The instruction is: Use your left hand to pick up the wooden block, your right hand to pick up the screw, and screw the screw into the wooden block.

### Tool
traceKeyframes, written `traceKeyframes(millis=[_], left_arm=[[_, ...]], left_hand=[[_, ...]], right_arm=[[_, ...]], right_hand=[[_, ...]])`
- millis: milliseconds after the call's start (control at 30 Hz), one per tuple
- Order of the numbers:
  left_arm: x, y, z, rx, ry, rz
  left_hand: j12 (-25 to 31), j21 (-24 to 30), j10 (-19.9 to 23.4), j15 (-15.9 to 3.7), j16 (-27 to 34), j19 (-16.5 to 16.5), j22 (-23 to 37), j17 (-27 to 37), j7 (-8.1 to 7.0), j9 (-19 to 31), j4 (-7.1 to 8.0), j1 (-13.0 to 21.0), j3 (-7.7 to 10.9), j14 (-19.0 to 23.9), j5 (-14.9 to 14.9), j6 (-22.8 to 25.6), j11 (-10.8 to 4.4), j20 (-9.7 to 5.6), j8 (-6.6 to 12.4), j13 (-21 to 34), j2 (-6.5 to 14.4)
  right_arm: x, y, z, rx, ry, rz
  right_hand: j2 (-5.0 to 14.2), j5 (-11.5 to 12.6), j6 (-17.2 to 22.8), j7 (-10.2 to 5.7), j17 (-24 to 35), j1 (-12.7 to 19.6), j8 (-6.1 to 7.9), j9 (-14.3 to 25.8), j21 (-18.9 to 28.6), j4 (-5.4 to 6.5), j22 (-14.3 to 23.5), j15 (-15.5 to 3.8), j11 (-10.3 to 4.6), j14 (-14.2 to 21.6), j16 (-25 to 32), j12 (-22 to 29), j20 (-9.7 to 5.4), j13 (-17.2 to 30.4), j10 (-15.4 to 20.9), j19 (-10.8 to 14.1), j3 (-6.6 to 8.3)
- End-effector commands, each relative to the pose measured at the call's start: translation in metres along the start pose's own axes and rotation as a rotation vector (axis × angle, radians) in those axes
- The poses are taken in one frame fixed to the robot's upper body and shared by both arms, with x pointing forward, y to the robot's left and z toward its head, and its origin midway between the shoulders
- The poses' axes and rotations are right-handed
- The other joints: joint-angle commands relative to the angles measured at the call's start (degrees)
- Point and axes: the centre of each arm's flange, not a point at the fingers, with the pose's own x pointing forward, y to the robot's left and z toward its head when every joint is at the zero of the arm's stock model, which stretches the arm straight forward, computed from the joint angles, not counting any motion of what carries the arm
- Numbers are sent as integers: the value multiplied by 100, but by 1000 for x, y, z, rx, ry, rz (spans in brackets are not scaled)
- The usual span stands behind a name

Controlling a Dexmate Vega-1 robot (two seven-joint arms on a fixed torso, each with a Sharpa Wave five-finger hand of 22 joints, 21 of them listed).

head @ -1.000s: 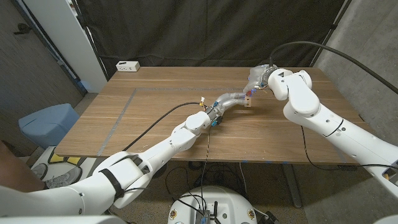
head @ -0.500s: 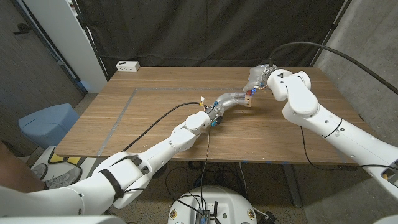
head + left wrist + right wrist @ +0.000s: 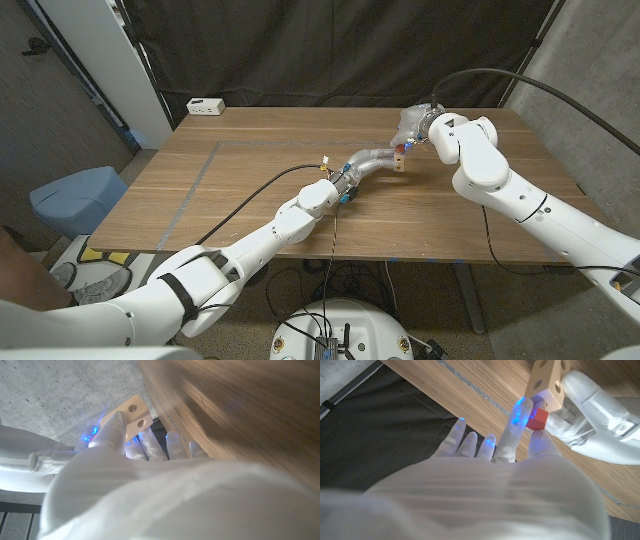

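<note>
Right hand's fingers closed a little; left hand [image 3: 375, 158] holds wooden block [image 3: 547, 376], screw [image 3: 537, 419] against it.

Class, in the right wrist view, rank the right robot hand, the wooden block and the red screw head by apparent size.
1. Right robot hand, though nearest the camera, which inflates it.
2. Wooden block, partly cut off.
3. Red screw head.

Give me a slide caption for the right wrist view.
Right robot hand pinches red-headed screw against wooden block held by left robot hand.
</note>
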Motion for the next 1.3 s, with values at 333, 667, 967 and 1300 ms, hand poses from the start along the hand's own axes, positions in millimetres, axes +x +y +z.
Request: traceKeyframes(millis=[333, 667, 967, 1300], left_arm=[[-2, -1, 0, -1, 0, 1], [-1, -2, 0, -2, 1, -1], [0, -3, 0, -3, 1, -7], [1, -3, 0, -5, 2, -11]], left_hand=[[58, 39, 59, -45, 6, 33, 33, 3, 294, 20, 476, -317, 516, 44, 34, 362, 7, -1, 37, 10, 391], [56, 40, 52, -41, 5, 34, 33, 2, 294, 20, 476, -330, 532, 45, 37, 365, 10, 5, 37, 9, 395], [59, 40, 55, -33, 6, 34, 33, 2, 308, 20, 472, -338, 538, 44, 37, 376, 14, 0, 40, 7, 397], [59, 39, 51, -36, 13, 31, 33, 4, 312, 21, 469, -343, 542, 55, 35, 370, 27, -1, 35, 8, 401]], right_arm=[[-6, 1, -1, 14, 18, -39], [-9, 0, -4, 19, 27, -46], [-12, -3, -5, 22, 20, -36], [-14, -7, -8, 23, -14, 12]], right_hand=[[-166, 18, 95, 92, 7, -455, -63, -21, 40, 98, 23, -230, 67, 115, -6, -5, -13, 7, 160, 78, -205], [-253, 27, 13, 148, 16, -742, -158, -27, 34, 196, 24, -219, 70, 144, -23, -49, -13, 7, 164, 90, -326], [-335, 65, -542, 151, 9, -1028, -461, 6, 6, 264, 25, -118, 246, 60, -112, -149, 68, 13, -4, 26, -435], [-393, 102, -1506, 170, 1, -1122, -821, 149, -25, 214, 23, 41, 522, -253, -212, -231, 225, 31, -506, -179, -473]])
